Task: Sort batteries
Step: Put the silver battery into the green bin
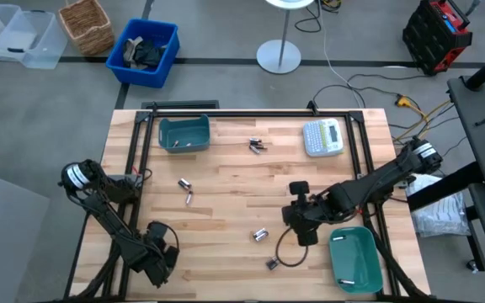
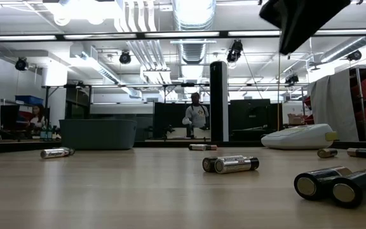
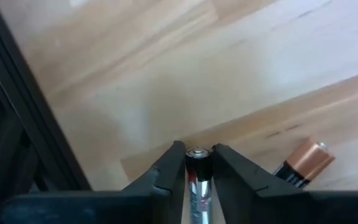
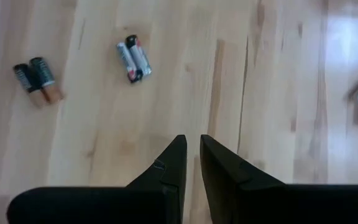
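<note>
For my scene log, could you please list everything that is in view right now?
loose batteries: at least seven, silvery or dark, scattered on table
held battery: one, silvery, between left fingers
coppery battery: one, beside it
bins: two, teal, high view's top-left and bottom-right table corners
label maker: one, grey-white, top right
blue crate: one, floor beyond table
left gripper: closed on held battery, bottom left
right gripper: shut, empty, beside bottom-right bin
</note>
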Robot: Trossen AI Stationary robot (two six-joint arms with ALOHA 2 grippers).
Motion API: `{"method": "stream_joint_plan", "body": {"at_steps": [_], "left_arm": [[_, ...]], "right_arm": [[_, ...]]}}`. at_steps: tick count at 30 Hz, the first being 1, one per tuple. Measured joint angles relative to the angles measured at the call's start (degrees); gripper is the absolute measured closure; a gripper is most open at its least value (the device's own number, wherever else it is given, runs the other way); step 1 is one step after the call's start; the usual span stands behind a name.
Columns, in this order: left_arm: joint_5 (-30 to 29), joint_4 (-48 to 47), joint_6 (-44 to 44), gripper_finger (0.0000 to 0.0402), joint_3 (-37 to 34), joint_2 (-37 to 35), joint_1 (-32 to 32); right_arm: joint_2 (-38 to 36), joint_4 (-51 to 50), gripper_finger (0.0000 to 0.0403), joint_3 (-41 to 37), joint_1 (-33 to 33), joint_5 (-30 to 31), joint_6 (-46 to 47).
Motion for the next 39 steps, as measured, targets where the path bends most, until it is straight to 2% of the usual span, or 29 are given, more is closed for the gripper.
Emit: {"method": "stream_joint_plan", "body": {"at_steps": [4, 10, 17, 22, 27, 35, 39], "left_arm": [[-2.72, -1.92, 0.36, 0.0387, 0.12, -0.03, 0.08], [-3.45, -2.83, 0.7, 0.0399, 0.19, -0.83, 0.04], [-9.26, -8.39, 2.19, 0.0399, 3.86, -2.17, -0.01], [-7.95, -10.15, 2.26, 0.0401, 6.15, -2.91, -0.03], [-6.67, -8.43, 0.52, 0.0371, 7.31, -2.99, -0.16], [-8.6, -7.93, 0.36, 0.0289, 6.97, -2.97, -0.16], [-8.65, -6.78, 0.68, 0.0273, 6.23, -2.95, -0.16]], "right_arm": [[-3.16, 0.45, 0.0364, -0.41, 1.33, 0.15, 2.51], [-5.51, 1.32, 0.0364, -0.79, 2.26, 4.14, 3.01], [-5.63, 4.31, 0.0364, -1.15, 2.27, 5.6, 1.06], [-5.53, 5.68, 0.0364, -1.9, 2.27, 5.74, 0.52], [-5.53, 6.1, 0.0364, -2.72, 2.3, 5.96, 0.58], [-5.51, 7.54, 0.0364, -5.23, 2.3, 5.96, 0.58], [-5.51, 7.65, 0.0364, -6.14, 2.3, 5.96, 1.14]]}}
